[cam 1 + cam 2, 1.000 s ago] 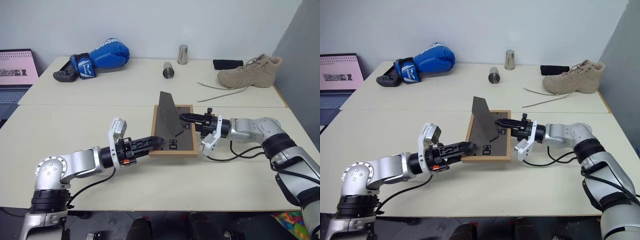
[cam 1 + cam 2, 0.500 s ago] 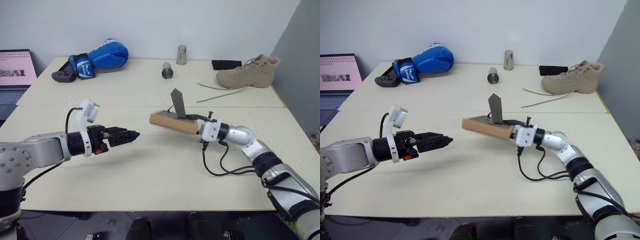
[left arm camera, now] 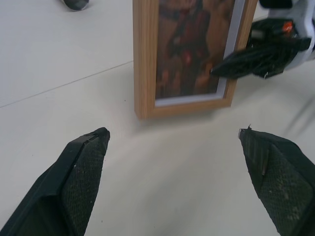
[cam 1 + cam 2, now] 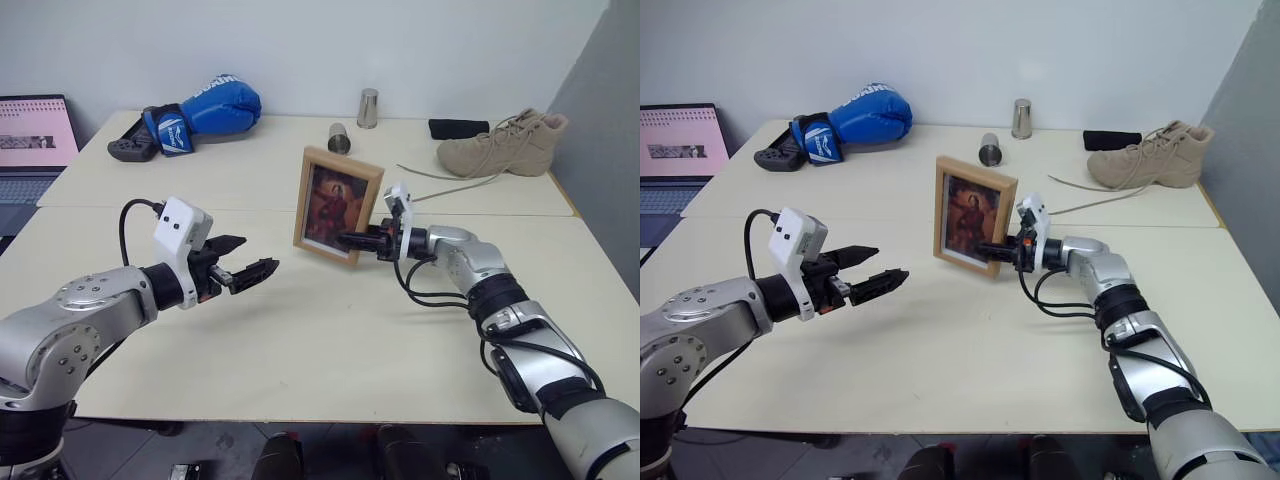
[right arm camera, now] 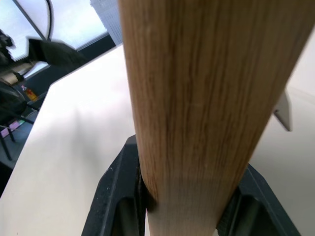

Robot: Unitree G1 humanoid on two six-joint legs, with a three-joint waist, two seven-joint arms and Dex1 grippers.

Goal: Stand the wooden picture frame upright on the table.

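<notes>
Frame: the frame (image 4: 337, 204) is held portrait-way near the middle of the table (image 4: 330, 340), picture side facing the robot, long axis vertical, just this side of the table's seam.

Right tool: the right tool (image 4: 352, 240) is clamped on the frame's lower right edge; the right wrist view shows black fingers (image 5: 118, 196) pinching the wood from both sides.

Left tool: the left tool (image 4: 255, 268) hangs with its fingers spread wide, holding nothing, well apart from the frame and pointing toward it (the left wrist view has the frame dead ahead between the two pads).

Key relation: the frame lies forward and to the right of the left tool, and to the left of the right one; the right arm is the nearer, already touching.

Base: the bottom edge looks to be still a little above the table.

Step in hand: likely settling the frame on its stand before letting go.

Risk: released too soon, it may tip backward or forward.

Background: boxing glove (image 4: 200, 108), two metal cups, a shoe (image 4: 500, 142), far off.
</notes>
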